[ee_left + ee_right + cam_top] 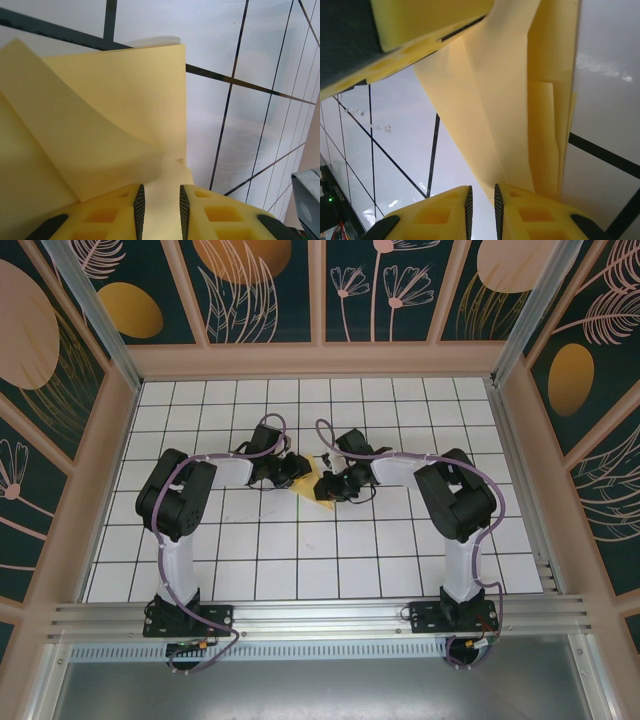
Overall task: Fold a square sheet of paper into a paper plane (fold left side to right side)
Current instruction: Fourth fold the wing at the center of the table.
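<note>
mid-fold: left end effector (161, 192) part open over square sheet of paper (115, 100); right end effector (481, 192) nearly closed at sheet edge, hold unclear. next you match edges, then crease.

black-and-white arms (180, 502), purple cables (327, 432), yellow-fingered hands (160, 202)

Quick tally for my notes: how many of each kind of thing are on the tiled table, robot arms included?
Robot arms: 2
Yellow paper sheet: 1
Total: 3
</note>
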`<state>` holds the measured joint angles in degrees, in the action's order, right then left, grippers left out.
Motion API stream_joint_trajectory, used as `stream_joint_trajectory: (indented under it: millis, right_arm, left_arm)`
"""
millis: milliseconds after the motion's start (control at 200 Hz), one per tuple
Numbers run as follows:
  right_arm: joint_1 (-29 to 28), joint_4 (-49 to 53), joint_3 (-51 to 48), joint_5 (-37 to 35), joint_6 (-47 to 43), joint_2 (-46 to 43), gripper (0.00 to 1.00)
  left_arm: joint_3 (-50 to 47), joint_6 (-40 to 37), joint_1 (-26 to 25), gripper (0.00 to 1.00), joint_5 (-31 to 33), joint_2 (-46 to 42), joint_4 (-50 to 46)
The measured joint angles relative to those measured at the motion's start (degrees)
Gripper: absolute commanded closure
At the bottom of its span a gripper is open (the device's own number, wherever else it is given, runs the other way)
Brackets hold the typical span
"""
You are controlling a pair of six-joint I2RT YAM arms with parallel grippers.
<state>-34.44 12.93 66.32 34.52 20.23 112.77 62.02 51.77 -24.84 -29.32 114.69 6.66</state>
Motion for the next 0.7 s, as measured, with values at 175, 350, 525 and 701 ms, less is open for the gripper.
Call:
stream_joint_trajectory:
  millis: [175, 350, 525, 701]
  right_arm:
    - [0.0, -0.26, -0.85, -0.02, 0.0, 0.0, 0.77]
    - [0.0, -0.63, -1.2, -0.15, 0.02, 0.0, 0.77]
    - [0.17, -1.11, -1.46, 0.0, 0.0, 0.0, 0.77]
    - [0.17, -0.24, -1.25, -0.5, -0.46, -0.22, 0.77]
  left_arm:
    - [0.0, -0.02, 0.0, 0.71, 0.0, 0.0, -0.02]
    - [0.0, 0.0, -0.02, 0.71, 0.0, 0.0, 0.0]
    - [0.0, -0.02, -0.02, 0.71, 0.0, 0.0, 0.0]
    - [0.0, -0.02, -0.02, 0.71, 0.0, 0.0, 0.0]
